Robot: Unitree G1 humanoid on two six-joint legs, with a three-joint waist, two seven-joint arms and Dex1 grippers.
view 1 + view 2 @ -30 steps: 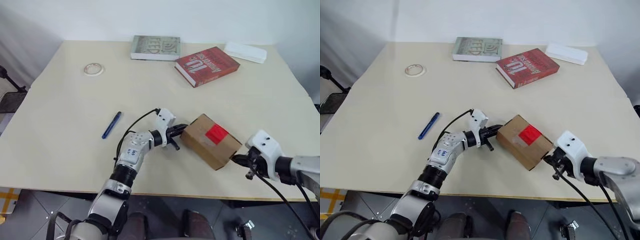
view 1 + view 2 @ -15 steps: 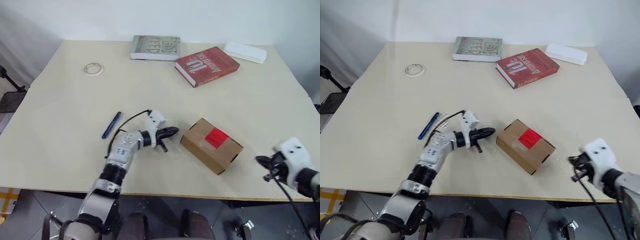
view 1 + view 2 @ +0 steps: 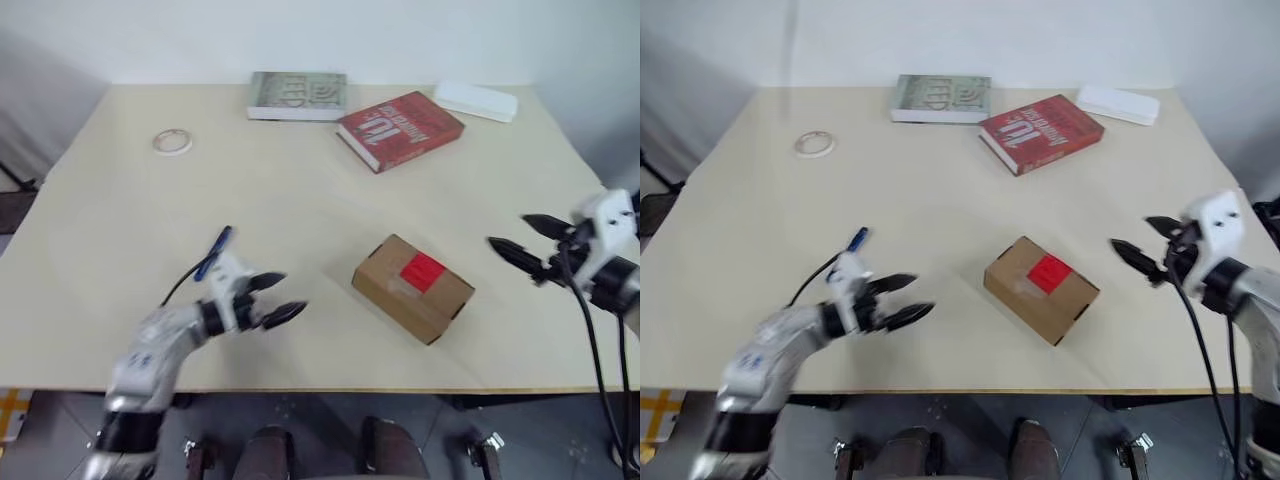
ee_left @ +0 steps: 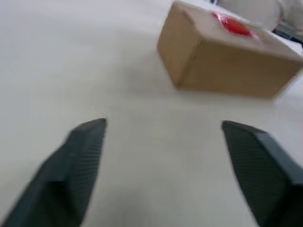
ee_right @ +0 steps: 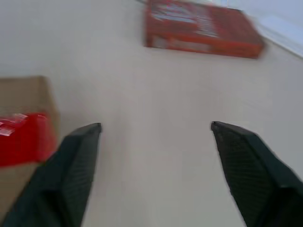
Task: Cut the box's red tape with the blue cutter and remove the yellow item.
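The counter (image 3: 300, 190) is a pale beige surface standing before a plain white wall, with dark floor below its near edge. The box (image 3: 412, 287) lies between the two grippers, closed, with the red tape (image 3: 422, 271) on its top. Far beyond the box lie a red book (image 3: 399, 129), a grey-green book (image 3: 297, 95) and a flat white case (image 3: 475, 101). Far beyond the left gripper lies a pale tape roll (image 3: 172, 142). The blue cutter (image 3: 213, 251) lies just behind the left gripper (image 3: 276, 297), partly hidden by its wrist. The left gripper is released, its two fingers spread wide and empty, pointing at the box from some way off. The right gripper (image 3: 518, 238) is also released and empty, raised above the counter on the other side of the box. A second ago both grippers were clenched and pressed against opposite ends of the box; now both have drawn apart from it, and the box lies free.
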